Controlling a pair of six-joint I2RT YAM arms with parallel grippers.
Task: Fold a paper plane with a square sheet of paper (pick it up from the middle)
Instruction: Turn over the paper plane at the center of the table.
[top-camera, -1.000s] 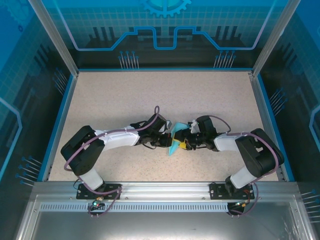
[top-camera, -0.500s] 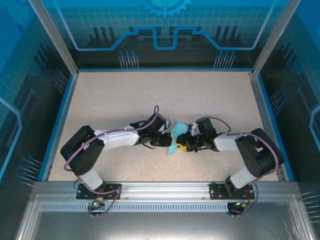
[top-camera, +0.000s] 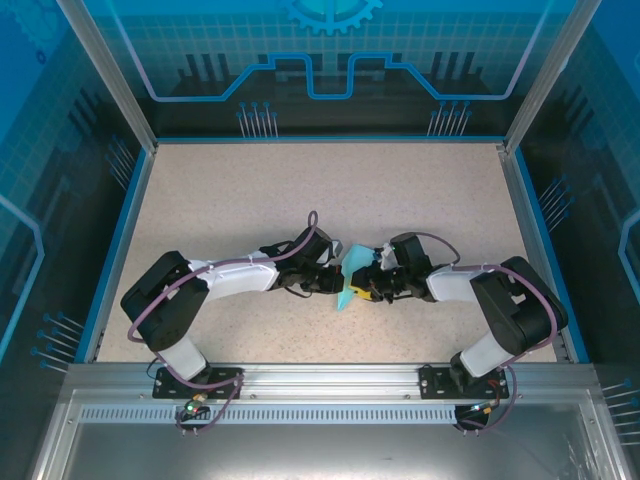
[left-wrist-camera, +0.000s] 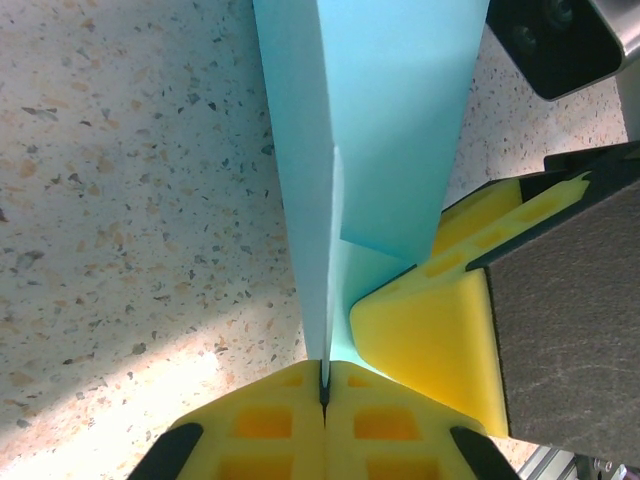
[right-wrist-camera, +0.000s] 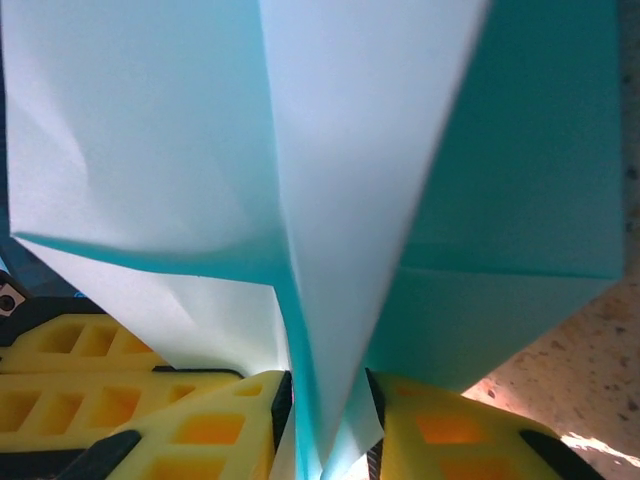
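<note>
Left gripper (left-wrist-camera: 325, 378) clenched tight on the near end of the paper plane (left-wrist-camera: 380, 120): in its wrist view the two yellow pads meet with just the thin blue edge nipped between them, and the long crease runs away from the pinch. Right gripper (right-wrist-camera: 328, 402) faces it from the right; its wrist view has the yellow pads still apart on either side of the folded spine, so I read it as closing on the paper but not yet grasping it. From above, both grippers meet near the middle of the table (top-camera: 300, 190), a little toward the near edge, arms bowed inward from left and right. The paper stands on edge between them rather than lying flat, one tip pointing near and a flap showing on the far side. Why held so: likely one pinch anchors the centre crease while the other is about to hold just beside it, so the layers cannot slide while a wing is set or the crease sharpened. Paper is narrow and layered, so the folding looks well along but not finished. Risk as I see it: two grips this close could twist or tear thin paper if they pull apart
</note>
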